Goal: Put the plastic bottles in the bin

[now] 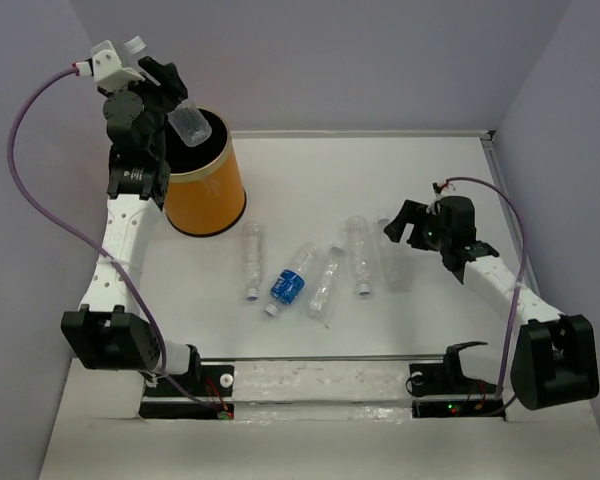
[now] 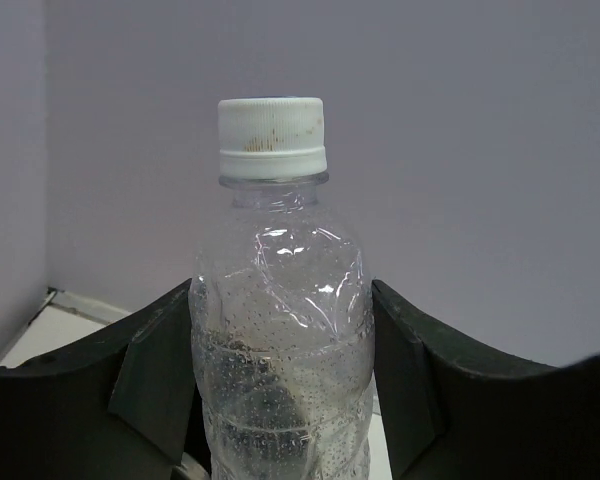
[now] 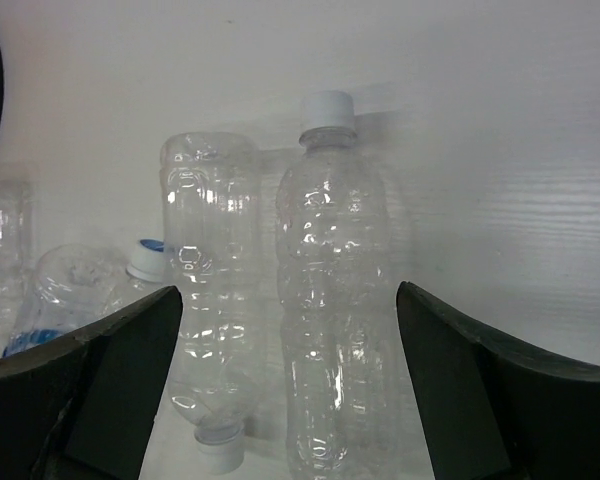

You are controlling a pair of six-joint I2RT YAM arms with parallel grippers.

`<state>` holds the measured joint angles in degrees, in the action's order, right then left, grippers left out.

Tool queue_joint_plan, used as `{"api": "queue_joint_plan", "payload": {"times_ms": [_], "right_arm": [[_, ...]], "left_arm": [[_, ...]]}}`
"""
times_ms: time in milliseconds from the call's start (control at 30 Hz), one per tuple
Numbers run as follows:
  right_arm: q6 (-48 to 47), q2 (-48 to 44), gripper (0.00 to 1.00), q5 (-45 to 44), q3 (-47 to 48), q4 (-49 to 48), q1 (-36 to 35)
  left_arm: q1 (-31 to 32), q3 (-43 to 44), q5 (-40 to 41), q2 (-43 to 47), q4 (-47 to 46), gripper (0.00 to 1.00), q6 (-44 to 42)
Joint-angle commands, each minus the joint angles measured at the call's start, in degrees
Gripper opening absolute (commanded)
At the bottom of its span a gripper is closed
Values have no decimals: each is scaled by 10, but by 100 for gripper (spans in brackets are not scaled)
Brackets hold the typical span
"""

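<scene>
1 bottle [image 1: 192,125] clamped in left gripper [image 1: 183,113] over bin [image 1: 208,200].

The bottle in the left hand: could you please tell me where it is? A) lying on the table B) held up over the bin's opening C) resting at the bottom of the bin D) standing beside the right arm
B: the top view shows the left hand clamping the bottle in the air over the black mouth of the bin.

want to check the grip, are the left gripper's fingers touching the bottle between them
Touching. The left wrist view shows the left gripper with both fingers pressed against the bottle, no gap either side.
</scene>
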<state>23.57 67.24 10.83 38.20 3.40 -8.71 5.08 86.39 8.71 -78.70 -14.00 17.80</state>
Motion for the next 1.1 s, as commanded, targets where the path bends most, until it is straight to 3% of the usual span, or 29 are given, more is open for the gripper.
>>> {"api": "queue_joint_plan", "payload": {"times_ms": [0,367,567,867,1000,1067], "right_arm": [[-37,46,94,-31,41,-16,-15],[-44,189,95,-43,117,-18,-25],[-36,249,91,-18,153,-19,-25],[-33,257,85,-34,141,-20,-25],[-30,258,79,-40,133,-19,-25],[-27,255,67,-41,131,-18,-25]], "left_arm": [[-66,-2,47,-31,-66,51,45],[-79,-47,66,-87,-130,66,-9],[-79,-106,61,-63,-152,99,-11],[-75,-119,10,12,-143,99,13],[-9,-94,10,51,-59,99,7],[48,-94,13,79,-19,99,4]]}}
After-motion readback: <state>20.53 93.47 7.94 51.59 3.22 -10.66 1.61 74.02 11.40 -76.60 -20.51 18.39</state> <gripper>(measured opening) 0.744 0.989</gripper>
